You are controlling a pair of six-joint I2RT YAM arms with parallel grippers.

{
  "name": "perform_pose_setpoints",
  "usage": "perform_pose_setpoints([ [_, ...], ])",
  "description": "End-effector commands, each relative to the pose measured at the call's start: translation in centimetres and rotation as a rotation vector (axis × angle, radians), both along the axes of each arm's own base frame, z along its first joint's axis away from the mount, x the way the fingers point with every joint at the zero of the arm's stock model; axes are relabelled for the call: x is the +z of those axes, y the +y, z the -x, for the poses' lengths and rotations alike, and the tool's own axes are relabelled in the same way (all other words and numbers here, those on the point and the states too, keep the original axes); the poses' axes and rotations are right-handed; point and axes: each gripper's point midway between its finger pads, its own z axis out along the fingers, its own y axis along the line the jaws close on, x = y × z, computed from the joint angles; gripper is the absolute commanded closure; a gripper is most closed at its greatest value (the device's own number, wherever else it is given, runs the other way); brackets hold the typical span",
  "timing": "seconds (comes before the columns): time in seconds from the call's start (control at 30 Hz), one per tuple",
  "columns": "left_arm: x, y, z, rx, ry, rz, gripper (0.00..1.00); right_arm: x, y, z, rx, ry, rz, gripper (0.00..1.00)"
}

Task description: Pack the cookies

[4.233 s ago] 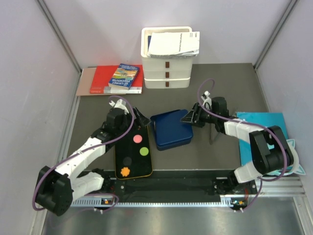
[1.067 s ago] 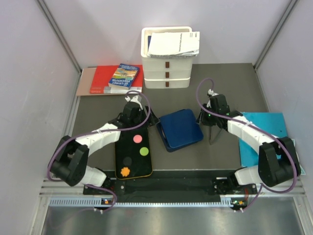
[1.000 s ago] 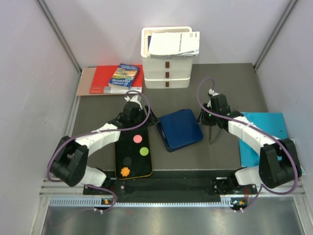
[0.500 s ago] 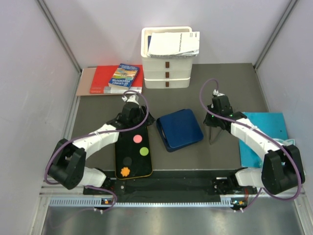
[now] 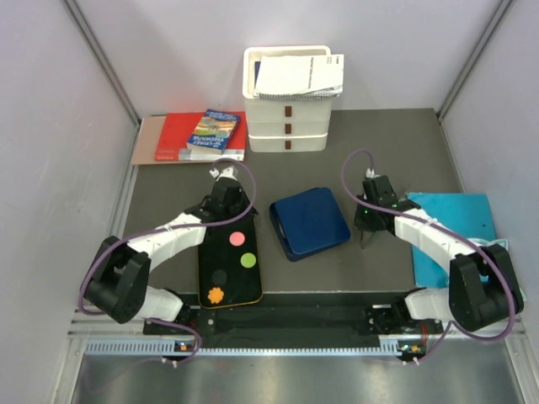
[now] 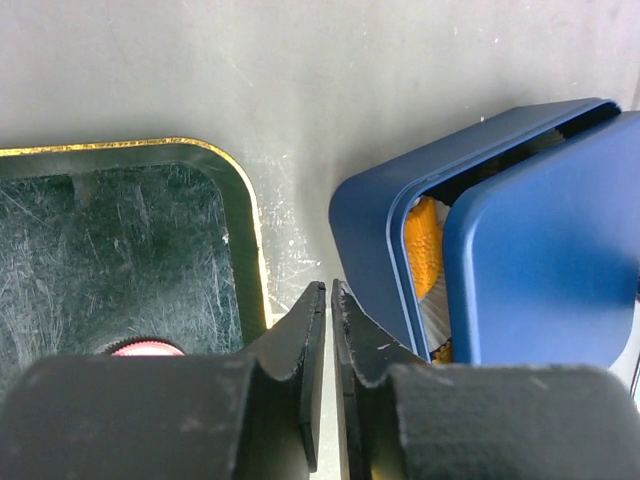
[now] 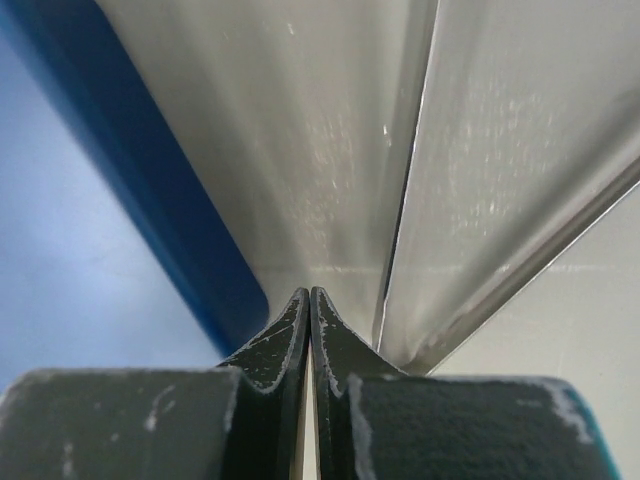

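Note:
Four cookies lie on the black gold-edged tray [image 5: 205,252]: pink [image 5: 237,238], green [image 5: 248,260], black [image 5: 220,276] and orange [image 5: 216,295]. The blue box [image 5: 310,221] sits mid-table with its lid [image 6: 540,260] askew. Through the gap an orange cookie [image 6: 425,245] shows in a pleated cup. My left gripper [image 5: 244,212] [image 6: 329,287] is shut and empty, its tips over bare table between the tray corner [image 6: 235,190] and the box. The pink cookie [image 6: 145,347] peeks beside its finger. My right gripper [image 5: 366,225] [image 7: 310,292] is shut and empty, right of the box [image 7: 120,190], beside metal tongs [image 7: 470,200].
White stacked bins [image 5: 286,126] with a notebook on top stand at the back centre. Books [image 5: 198,136] lie at the back left. A teal sheet [image 5: 455,231] lies at the right under the right arm. Grey walls close in both sides.
My left gripper's jaws have closed where it hovers by the tray corner. My right gripper has shut and drawn back slightly toward the near edge. The box and cookies have not moved.

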Motion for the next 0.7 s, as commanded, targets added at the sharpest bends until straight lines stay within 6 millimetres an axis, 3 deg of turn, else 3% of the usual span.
perform_pose_setpoints([
  [0.0,-0.2,-0.3,-0.2,0.001,-0.001,0.009,0.91,-0.4,1.0,0.6,0.027,0.006,-0.034,1.00],
  [0.3,-0.9,-0.9,0.1,-0.022,0.027,0.029,0.96,-0.5,4.0,0.6,0.084,0.011,-0.070,1.00],
  [0.67,-1.3,-1.1,0.3,-0.037,0.036,0.032,0.96,1.4,4.7,-0.7,0.089,-0.036,-0.089,1.00],
])
